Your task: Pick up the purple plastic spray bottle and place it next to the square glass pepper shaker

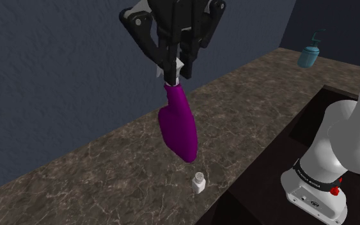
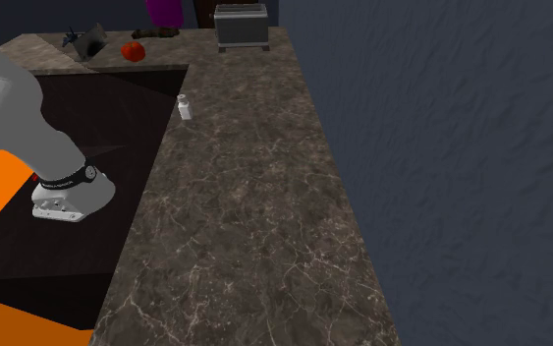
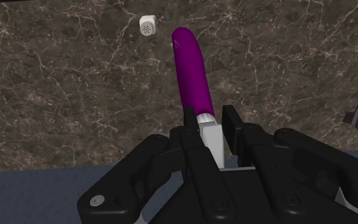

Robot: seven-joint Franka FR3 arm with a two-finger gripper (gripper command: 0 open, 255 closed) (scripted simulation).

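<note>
Gripper point(image 1: 172, 71) sits at top centre of the shoulder view, fingers narrow, clamped on the white cap point(image 3: 209, 130) of the purple spray bottle point(image 1: 179, 124). The bottle hangs in the air under the gripper, base down and slanted toward lower right, clear of the dark marbled countertop point(image 1: 95, 172). Pepper shaker point(image 1: 199, 183) is drawn small and white. It stands lower centre of that frame, near the counter's edge by the dark recess point(image 1: 268, 153). In the wrist view the shaker point(image 3: 148, 26) sits just past the bottle's base, off to one side.

Step in hand, as I judge it: carry over and lower beside the shaker. To do it well:
- Descend slowly and keep the base offset on the open-counter side, not toward the recess.
- The bottle hangs tilted, so straighten it before touchdown or it may tip on release.
- The grip is high on a thin cap, so swing is likely. No quick moves.
- Open only once the base rests flat.
- Don't clip the shaker, it looks light.
</note>
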